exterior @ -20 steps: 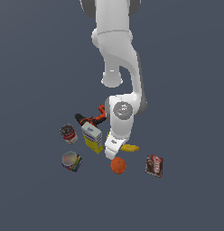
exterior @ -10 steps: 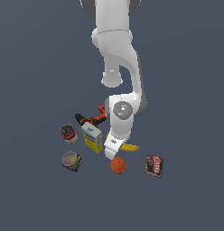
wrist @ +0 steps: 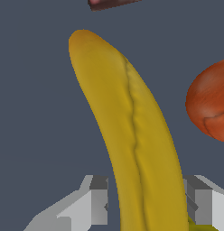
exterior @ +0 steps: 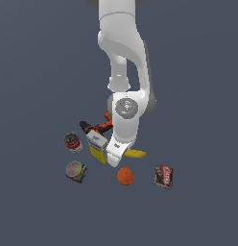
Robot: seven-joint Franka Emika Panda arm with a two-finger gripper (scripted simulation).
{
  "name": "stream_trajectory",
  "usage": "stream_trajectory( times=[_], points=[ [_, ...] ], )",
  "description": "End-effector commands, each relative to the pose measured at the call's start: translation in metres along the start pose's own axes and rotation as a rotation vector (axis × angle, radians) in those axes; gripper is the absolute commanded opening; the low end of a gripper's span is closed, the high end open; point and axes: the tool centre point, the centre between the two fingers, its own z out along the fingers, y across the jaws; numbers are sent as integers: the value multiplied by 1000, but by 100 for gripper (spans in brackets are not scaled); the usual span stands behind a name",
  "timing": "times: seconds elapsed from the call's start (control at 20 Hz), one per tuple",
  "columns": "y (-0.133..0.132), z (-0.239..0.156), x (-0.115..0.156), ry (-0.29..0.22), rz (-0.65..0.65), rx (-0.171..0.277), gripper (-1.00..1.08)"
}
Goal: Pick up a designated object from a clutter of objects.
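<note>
So the Panda arm is folded right down over the pile, wrist pointing at the floor, and that makes sense to me: coming in from straight above is about the only way to reach one item without bumping the rest. The gripper sits low over the near end of the banana, which is just coming up off the dark floor in the middle of the clutter, its free end poking out toward the exterior view's right.

Around it: the red-black drill behind, the yellow-and-white box just beside the gripper on the exterior view's left, the orange near in front, the dark brown packet off to the right, and the two cans, the red-labelled can and the silver-topped can, well apart to the left.

The wrist view tells the grip story. The fingers stand one on each side of the banana, spread fairly wide, with no floor showing between the right pad and the peel, so I'd say the banana is gripped.

The banana itself: long, gently curved, deep yellow, a ridge down the middle, with a darker orange-brown tip.
</note>
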Motion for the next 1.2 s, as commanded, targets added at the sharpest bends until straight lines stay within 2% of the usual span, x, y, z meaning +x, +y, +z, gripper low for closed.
stream_trajectory(
  times=[0.0,0.85,1.15],
  points=[
    [5,-21,-5,1,0,-3,-100],
    [47,-207,-48,3,-1,0,-100],
    [60,-257,-59,2,-1,0,-100]
  ],
)
